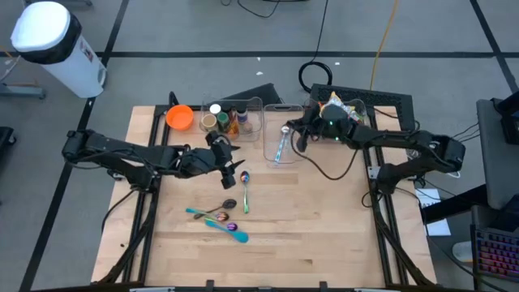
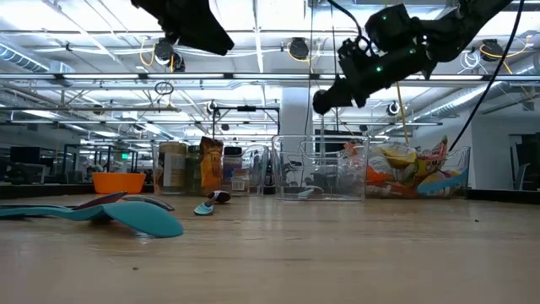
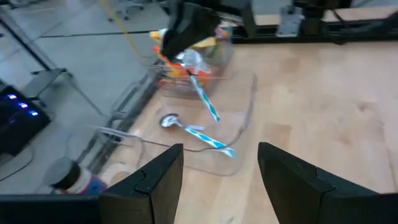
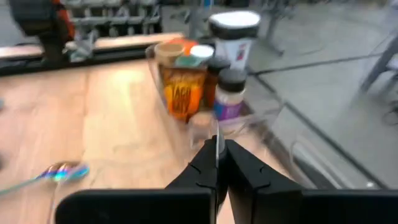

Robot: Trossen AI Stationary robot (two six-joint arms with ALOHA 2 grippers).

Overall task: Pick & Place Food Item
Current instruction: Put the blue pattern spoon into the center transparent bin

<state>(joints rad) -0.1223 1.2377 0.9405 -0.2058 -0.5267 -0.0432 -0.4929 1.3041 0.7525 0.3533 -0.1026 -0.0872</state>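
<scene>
Spice jars and a seasoning packet point(image 4: 186, 87) stand in a clear bin point(image 1: 231, 120) at the table's far side. Snack bags point(image 1: 340, 107) lie in a clear bin at the far right. My left gripper point(image 3: 221, 155) hangs open above the table's middle point(image 1: 235, 169), with nothing between its fingers. My right gripper point(image 1: 294, 139) is shut and held high point(image 2: 323, 103) over a clear tray point(image 1: 280, 134). The tray holds one blue-handled spoon point(image 3: 199, 134). A spoon hangs from the right gripper.
An orange bowl point(image 1: 180, 118) sits at the far left. Five loose spoons point(image 1: 246, 193), point(image 1: 212, 214), point(image 1: 231, 233) lie on the wood below the left gripper. Bare tabletop stretches across the near half and the right side point(image 1: 324, 219).
</scene>
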